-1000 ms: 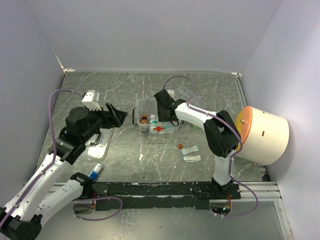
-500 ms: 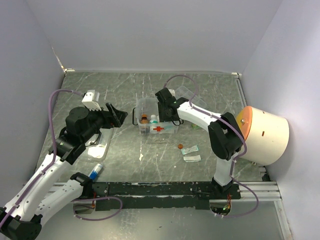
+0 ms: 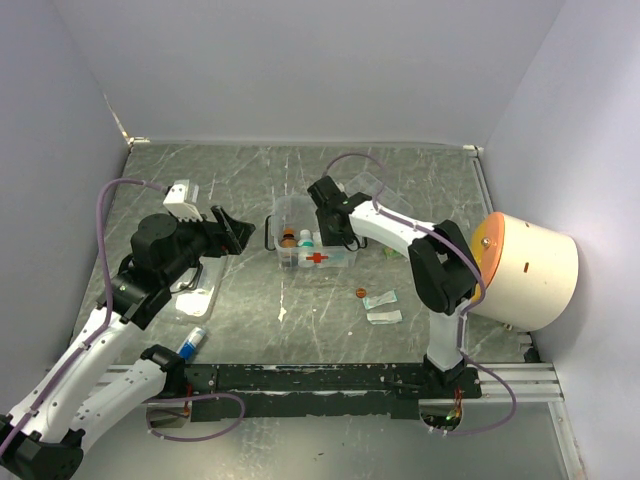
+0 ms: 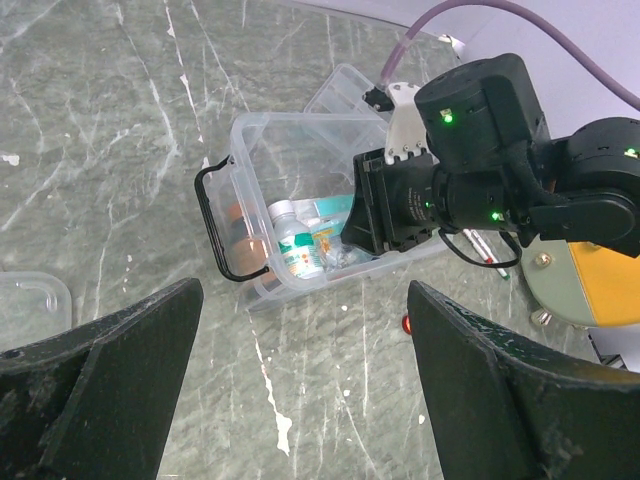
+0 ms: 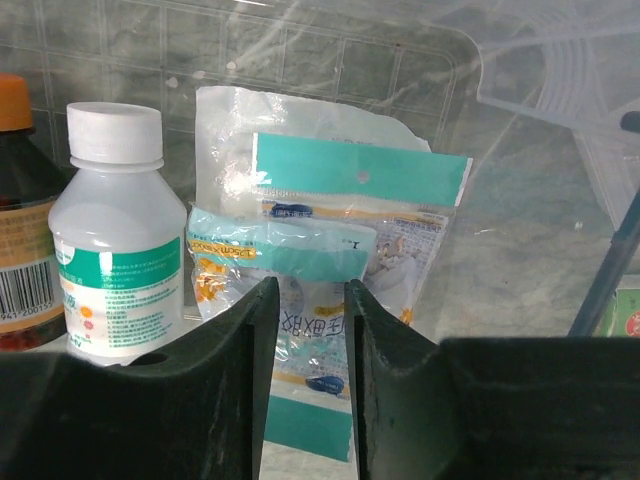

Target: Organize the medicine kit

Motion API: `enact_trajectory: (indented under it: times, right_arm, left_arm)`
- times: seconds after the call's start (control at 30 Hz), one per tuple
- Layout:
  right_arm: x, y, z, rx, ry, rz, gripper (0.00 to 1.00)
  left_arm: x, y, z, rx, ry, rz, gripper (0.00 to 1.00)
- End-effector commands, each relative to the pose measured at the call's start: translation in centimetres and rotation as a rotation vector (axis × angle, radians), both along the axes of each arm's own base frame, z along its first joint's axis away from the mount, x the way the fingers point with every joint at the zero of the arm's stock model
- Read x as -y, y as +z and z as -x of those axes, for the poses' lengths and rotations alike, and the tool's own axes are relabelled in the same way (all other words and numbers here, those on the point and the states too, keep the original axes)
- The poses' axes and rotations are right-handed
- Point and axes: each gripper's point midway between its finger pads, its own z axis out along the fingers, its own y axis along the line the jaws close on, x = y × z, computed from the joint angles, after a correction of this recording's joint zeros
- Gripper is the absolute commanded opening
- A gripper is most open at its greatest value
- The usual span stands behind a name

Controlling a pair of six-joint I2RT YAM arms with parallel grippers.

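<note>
Kit sits mid-table, open-topped, directly under the right hand, whose fingers reach inside. The fingers stand close together over a teal-and-white packet; can't tell if they pinch it. White bottle just left of that hand, brown bottle farther left. Left hand spread wide, holding nothing, kit ahead of it, apart.
</note>
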Motion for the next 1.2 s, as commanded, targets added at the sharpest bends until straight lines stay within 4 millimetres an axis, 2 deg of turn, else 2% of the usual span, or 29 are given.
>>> enact_trajectory:
  times: [0.0, 0.13, 0.43, 0.67, 0.83, 0.93, 1.07, 1.17]
  right_arm:
    - [0.5, -0.8, 0.2, -0.029, 0.025, 0.037, 0.31]
    - [0.5, 0.1, -0.6, -0.001, 0.019, 0.033, 0.31]
    - [-0.6, 7.3, -1.8, 0.154, -0.038, -0.106, 0.46]
    - [-0.4, 11.2, -1.4, 0.262, -0.074, -0.217, 0.49]
    - [-0.8, 13.7, -0.1, 0.364, -0.03, -0.362, 0.5]
    - [-2.0, 15.4, 1.3, 0.399, 0.031, -0.487, 0.5]
    - [-3.6, 15.9, 3.8, 0.406, 0.121, -0.656, 0.5]
    - [-4.0, 15.8, 5.1, 0.41, 0.137, -0.735, 0.5]
  left_arm:
    - [-0.4, 1.2, -0.3, 0.038, 0.026, 0.022, 0.94]
    - [-0.4, 1.1, -0.4, 0.033, 0.024, 0.019, 0.94]
    - [-0.4, 0.7, -0.5, 0.019, 0.027, 0.012, 0.94]
    - [-0.7, -0.2, -0.8, -0.022, 0.046, -0.022, 0.94]
    - [-2.2, -3.5, -0.7, -0.163, 0.141, -0.073, 0.93]
    - [-4.1, -6.2, 0.1, -0.299, 0.261, -0.098, 0.93]
    - [-6.6, -8.6, 2.0, -0.453, 0.397, -0.15, 1.0]
    - [-7.5, -10.6, 3.7, -0.564, 0.455, -0.168, 0.99]
